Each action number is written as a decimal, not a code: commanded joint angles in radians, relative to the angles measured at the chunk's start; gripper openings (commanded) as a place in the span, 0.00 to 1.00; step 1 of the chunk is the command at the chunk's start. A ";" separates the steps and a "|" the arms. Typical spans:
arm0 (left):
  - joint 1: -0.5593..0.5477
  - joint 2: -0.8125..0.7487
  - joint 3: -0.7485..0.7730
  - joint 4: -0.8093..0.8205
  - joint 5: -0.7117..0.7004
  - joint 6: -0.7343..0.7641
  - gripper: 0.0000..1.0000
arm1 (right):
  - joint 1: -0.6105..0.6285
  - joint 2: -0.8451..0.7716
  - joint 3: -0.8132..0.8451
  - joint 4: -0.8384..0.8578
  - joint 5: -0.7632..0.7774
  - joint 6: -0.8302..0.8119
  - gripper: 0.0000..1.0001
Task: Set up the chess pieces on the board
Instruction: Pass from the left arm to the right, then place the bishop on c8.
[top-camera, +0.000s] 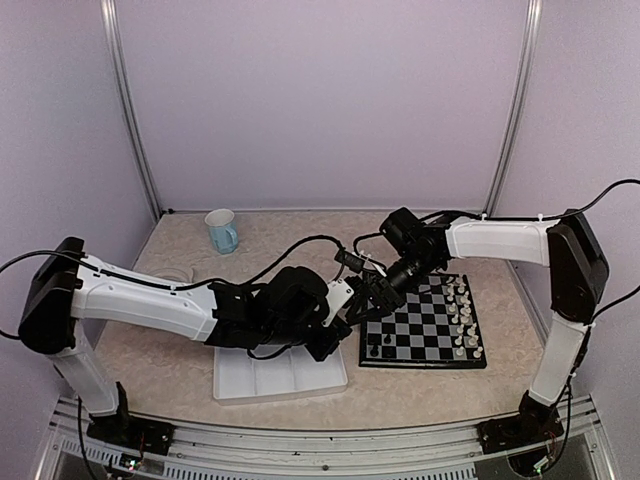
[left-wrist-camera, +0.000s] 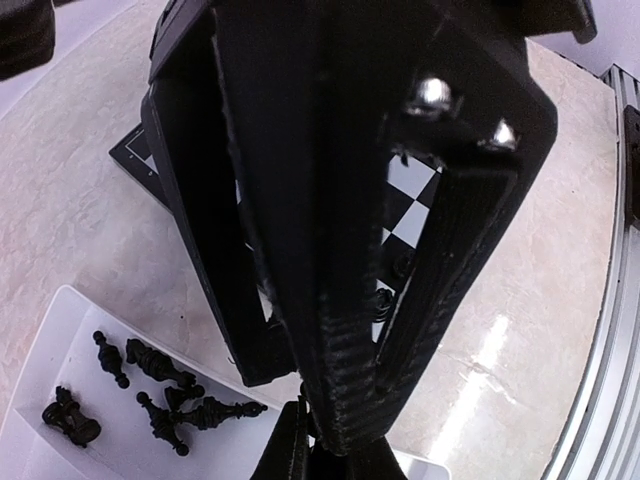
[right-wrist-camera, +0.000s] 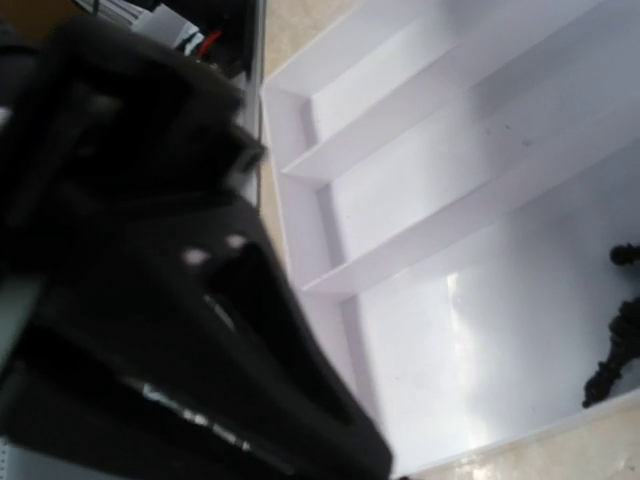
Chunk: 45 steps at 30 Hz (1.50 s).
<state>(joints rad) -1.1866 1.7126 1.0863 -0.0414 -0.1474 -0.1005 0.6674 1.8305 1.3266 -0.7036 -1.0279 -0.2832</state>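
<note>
Top: left claw (top-camera: 335, 335) hung over the right end of the white tray (top-camera: 265, 380). Right claw (top-camera: 372, 292) was just beside it, at the left edge of the board (top-camera: 425, 322). The left was nearly closed; can't tell the opening of the right. Two black chess pieces (top-camera: 380, 347) stood at the board's near-left corner, white pieces (top-camera: 464, 318) along its right side.
Left wrist: black claw bodies filled the view. More chess pieces lay heaped in one tray compartment.
Right wrist: blurred. Tray dividers showed, with a few chess pieces at the right edge.
</note>
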 joint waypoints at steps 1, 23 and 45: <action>-0.008 -0.030 -0.006 0.027 -0.024 0.002 0.02 | 0.005 0.022 0.005 0.010 0.033 0.011 0.37; -0.011 -0.030 -0.008 0.031 -0.076 -0.005 0.56 | 0.000 0.000 0.029 0.010 0.076 -0.009 0.05; 0.060 -0.229 -0.156 0.077 -0.070 -0.112 0.79 | -0.014 -0.145 -0.101 0.050 0.696 -0.128 0.03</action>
<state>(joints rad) -1.1400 1.5021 0.9447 0.0021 -0.2180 -0.1841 0.6586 1.6726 1.2404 -0.6563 -0.4030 -0.3923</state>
